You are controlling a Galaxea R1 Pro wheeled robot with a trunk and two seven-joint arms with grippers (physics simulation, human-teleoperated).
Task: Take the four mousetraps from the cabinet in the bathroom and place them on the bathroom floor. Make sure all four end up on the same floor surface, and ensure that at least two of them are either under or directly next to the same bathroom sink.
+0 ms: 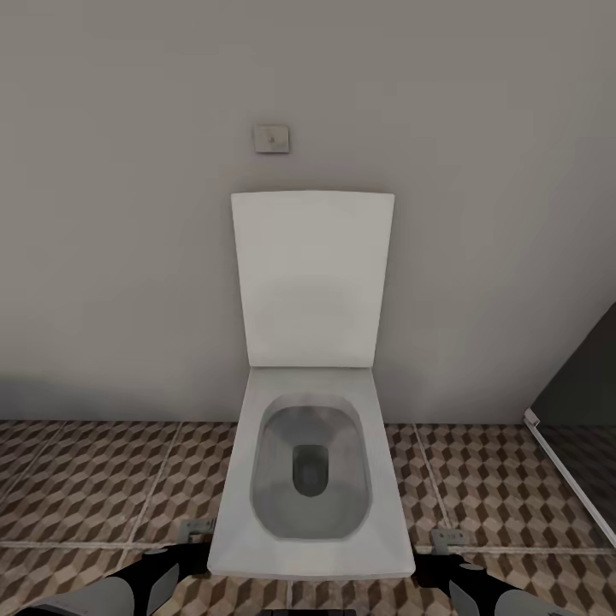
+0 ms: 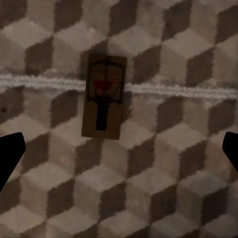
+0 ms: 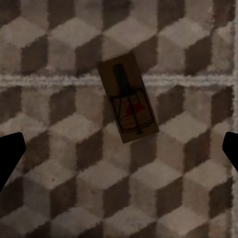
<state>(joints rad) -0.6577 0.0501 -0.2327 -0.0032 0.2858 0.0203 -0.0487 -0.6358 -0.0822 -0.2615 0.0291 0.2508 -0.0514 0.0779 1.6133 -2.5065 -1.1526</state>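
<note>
Both grippers, left and right, stood wide open and empty, fingers spread either side of a trap below. One mousetrap lay flat on the floor across a grout line; a second trap lay likewise, skewed. Beyond, between the arms, stood a toilet with raised lid, against a wall bearing a flush plate. Both traps seemed released onto tile, though no sink was visible nearby.

One mousetrap lies flat on the bathroom floor, across a pale grout line; it is a brown slab with a dark wire and a red patch. A second mousetrap lies flat and tilted, also crossing a grout line.
</note>
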